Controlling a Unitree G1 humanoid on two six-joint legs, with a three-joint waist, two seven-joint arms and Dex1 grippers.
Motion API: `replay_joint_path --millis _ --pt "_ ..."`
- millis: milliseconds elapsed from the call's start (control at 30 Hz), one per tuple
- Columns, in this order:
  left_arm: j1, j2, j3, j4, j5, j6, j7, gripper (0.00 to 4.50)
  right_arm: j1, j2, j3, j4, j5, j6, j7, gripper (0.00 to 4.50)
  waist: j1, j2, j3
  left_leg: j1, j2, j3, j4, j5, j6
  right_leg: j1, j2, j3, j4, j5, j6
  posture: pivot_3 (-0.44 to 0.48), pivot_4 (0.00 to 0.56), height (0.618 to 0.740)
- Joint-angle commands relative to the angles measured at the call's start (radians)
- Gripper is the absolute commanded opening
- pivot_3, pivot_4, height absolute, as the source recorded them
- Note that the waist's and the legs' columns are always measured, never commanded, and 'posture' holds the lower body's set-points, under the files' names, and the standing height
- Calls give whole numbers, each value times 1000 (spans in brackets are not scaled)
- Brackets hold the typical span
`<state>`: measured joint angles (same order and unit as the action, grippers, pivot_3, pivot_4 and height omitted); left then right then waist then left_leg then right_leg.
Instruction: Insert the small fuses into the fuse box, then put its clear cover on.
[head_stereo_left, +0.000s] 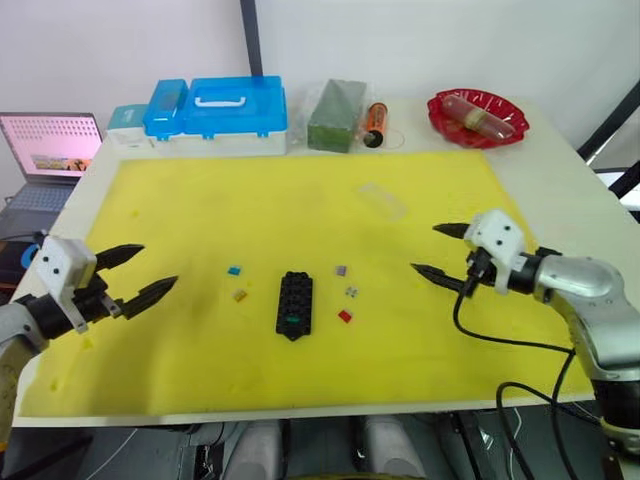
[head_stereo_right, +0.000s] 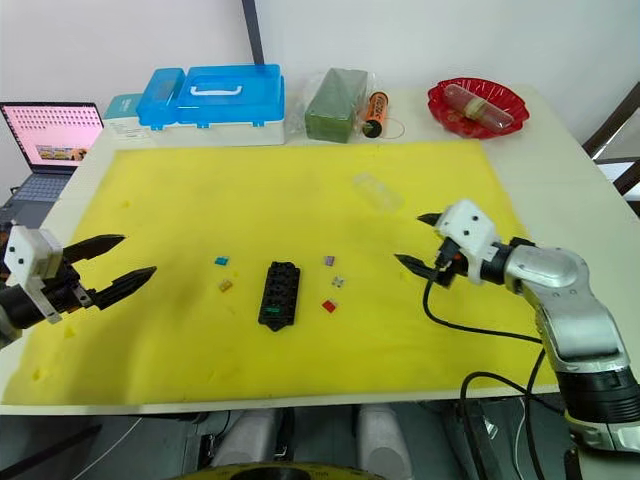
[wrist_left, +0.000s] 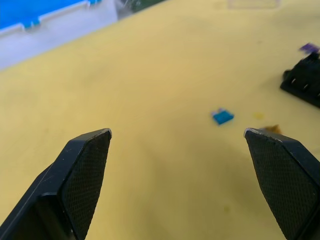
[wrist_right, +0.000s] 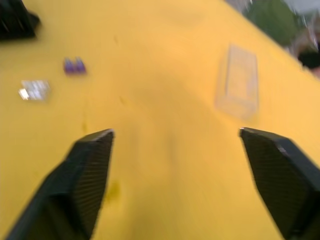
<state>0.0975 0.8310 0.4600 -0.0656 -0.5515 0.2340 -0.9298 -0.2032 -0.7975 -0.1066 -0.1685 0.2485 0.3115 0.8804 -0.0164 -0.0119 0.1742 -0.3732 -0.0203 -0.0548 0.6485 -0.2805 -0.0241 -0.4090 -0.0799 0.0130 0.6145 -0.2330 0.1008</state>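
At frame centre the fuse box (head_stereo_left: 294, 304) holds one green fuse (head_stereo_left: 292, 321); five fuses lie loose beside it. The clear cover (head_stereo_left: 381, 199) waits upper right. Both the left gripper (head_stereo_left: 138, 274) and the right gripper (head_stereo_left: 439, 250) hang open, empty.

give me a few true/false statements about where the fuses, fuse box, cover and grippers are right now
1. The fuse box lies on the yellow mat. True.
2. The clear cover is on the fuse box. False: it lies apart, on the mat farther back.
3. The left gripper holds the blue fuse. False: it is open and empty.
4. The red fuse lies on the mat right of the box. True.
5. The right gripper is open. True.
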Motion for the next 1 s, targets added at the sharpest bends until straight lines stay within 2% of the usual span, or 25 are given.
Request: replay_joint_path --millis 33,167,300,400,633,733,867,933,1000 --pt "-34 8 29 71 43 -52 11 4500 1 -1 -36 55 -33 -92 -23 4446 0 0 0 0 0 0 0 0 0 0 0 0 0 0 0 0 150 740" --pt "-84 27 17 107 77 -48 28 4500 0 -7 -31 100 -54 -117 -37 4446 3 0 0 0 0 -1 0 0 0 0 -1 0 0 0 0 0 150 740" --pt "-109 1 23 81 83 -17 81 4500 1 17 -52 113 -75 -175 -93 4446 4 0 0 0 0 -2 0 0 0 0 -1 1 0 0 0 0 150 740" --pt "-93 11 8 44 112 47 133 4500 5 2 -52 85 -63 -104 -92 4446 3 0 0 0 1 -2 0 0 0 0 -2 1 0 0 0 0 150 740" --pt "-109 41 10 34 79 226 125 4500 -5 -6 -67 80 -51 -78 -83 4446 3 0 0 0 0 -3 0 0 0 0 -1 1 0 1 0 0 150 740" --pt "-121 36 6 37 159 196 209 4500 -10 -8 -75 83 -34 -77 -64 4446 3 0 0 0 0 -3 0 0 0 0 -1 1 0 1 0 0 150 740" --pt "-131 22 -1 18 205 169 269 4500 -12 -14 -71 87 -44 -74 -67 4446 4 0 0 0 0 -3 0 0 0 0 -2 1 0 1 1 0 150 740" --pt "-141 23 5 24 179 138 221 4500 -14 -24 -57 87 -53 -85 -54 4446 5 0 0 0 1 -3 0 0 0 0 -2 1 0 1 0 0 150 740" --pt "-158 43 21 38 108 196 145 4500 -25 -30 -50 85 -44 -86 -38 4446 5 0 0 0 0 -3 0 0 0 0 -2 1 0 1 0 0 150 740"
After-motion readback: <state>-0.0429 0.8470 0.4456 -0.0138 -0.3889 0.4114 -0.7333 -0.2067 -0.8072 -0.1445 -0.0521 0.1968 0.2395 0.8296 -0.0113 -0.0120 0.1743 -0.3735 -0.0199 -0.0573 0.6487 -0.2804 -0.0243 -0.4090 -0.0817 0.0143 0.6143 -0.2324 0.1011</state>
